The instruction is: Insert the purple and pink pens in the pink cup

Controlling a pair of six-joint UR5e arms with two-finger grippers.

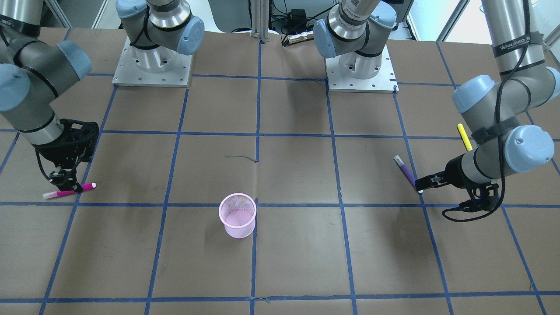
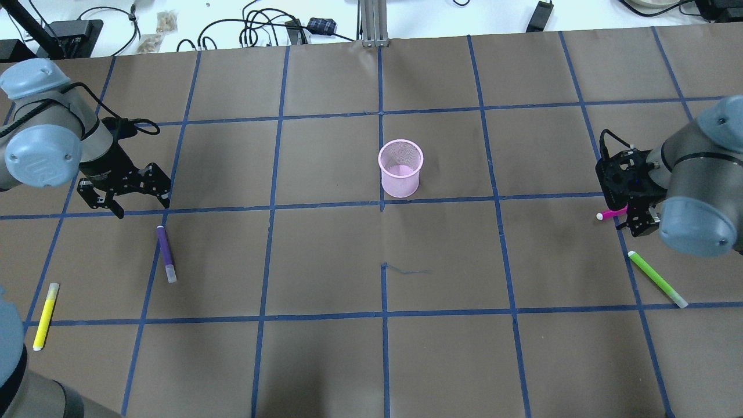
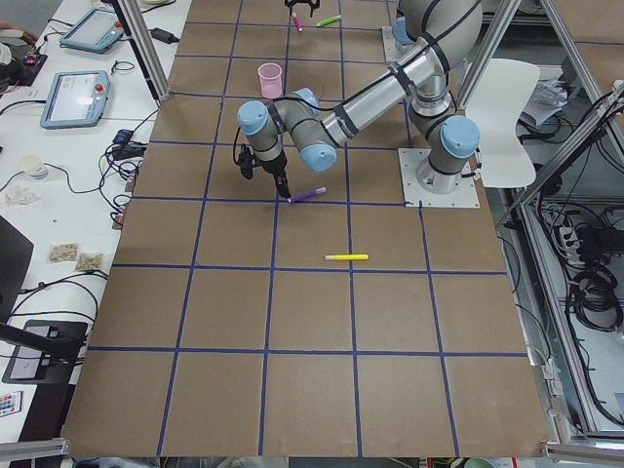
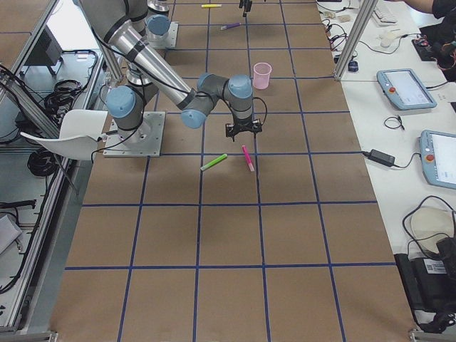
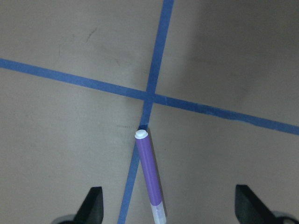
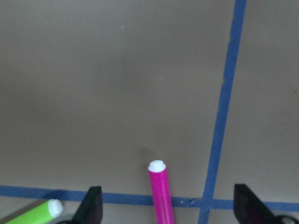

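I've got the left claw [image 2: 143, 210] spread wide over the purple pen [image 2: 165, 252] near the left edge, right claw [image 2: 630, 212] spread over the pink pen [image 6: 161, 196] near the right edge, cup [image 2: 400, 168] mid-table. Closing off-centre could roll either pen away.

One piece of lettering can be read. In the front-facing view, a black strap [image 1: 519, 45] is wrapped around the upper tube of the left arm [image 1: 507, 19], and the word "WANJEED" is printed on it in white capitals. Further characters follow that word, but they are cut off by the curve of the tube and cannot be made out. In the side views, lit screens are seen on two tablets [image 3: 74, 97] [image 4: 406, 89]; whatever is shown there is too small to be read.
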